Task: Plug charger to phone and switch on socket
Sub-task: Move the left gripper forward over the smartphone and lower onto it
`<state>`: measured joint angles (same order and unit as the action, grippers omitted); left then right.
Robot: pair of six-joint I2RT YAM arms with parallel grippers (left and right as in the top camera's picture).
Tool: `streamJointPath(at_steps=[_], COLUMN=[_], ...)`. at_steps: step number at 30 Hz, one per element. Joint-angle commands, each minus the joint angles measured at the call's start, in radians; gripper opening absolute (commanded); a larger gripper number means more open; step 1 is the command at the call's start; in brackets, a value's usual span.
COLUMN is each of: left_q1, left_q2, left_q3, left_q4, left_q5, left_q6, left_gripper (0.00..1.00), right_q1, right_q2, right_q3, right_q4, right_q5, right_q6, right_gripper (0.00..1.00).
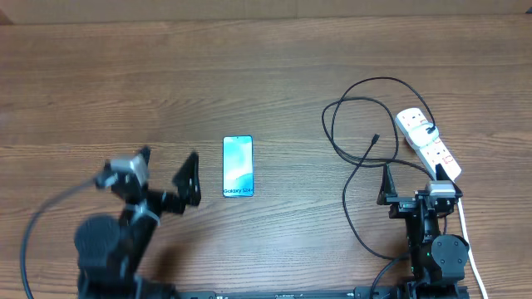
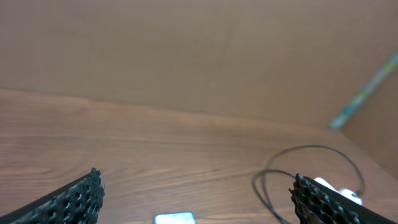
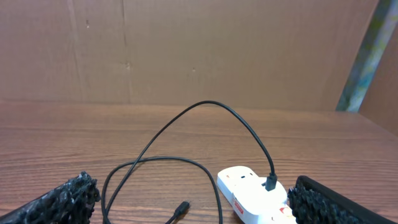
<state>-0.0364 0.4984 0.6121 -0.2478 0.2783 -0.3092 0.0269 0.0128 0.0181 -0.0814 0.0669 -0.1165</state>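
The phone (image 1: 238, 167) lies face up at mid-table, its "Galaxy S24" text at the near end; its far edge shows in the left wrist view (image 2: 175, 218). My left gripper (image 1: 170, 174) is open and empty, just left of the phone. The white socket (image 1: 428, 143) lies at the right, also in the right wrist view (image 3: 255, 196). The black charger (image 1: 353, 133) loops left of it, one end plugged into the socket (image 3: 270, 182); its free connector tip (image 1: 376, 139) (image 3: 181, 208) rests on the table. My right gripper (image 1: 411, 184) is open and empty, near the socket's near end.
The wooden table (image 1: 100, 91) runs to a brown cardboard wall (image 3: 199, 50) at the back. The socket's white cord (image 1: 468, 241) trails toward the front right, past the right arm's base. The left arm's grey cable (image 1: 50, 216) curves at the front left.
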Motion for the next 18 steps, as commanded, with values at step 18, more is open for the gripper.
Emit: streamJointPath(at_steps=[18], left_q1=[-0.317], left_q2=[0.988], left_q3=[0.796], left_q4=[-0.463], left_q5=[-0.2], left_q6=[0.047], left_gripper=[1.0], right_q1=[0.005], right_q2=[-0.009], right_q3=[-0.01], right_q4=[0.004], right_q5=[0.001], right_q6=[-0.005], right_gripper=[1.0])
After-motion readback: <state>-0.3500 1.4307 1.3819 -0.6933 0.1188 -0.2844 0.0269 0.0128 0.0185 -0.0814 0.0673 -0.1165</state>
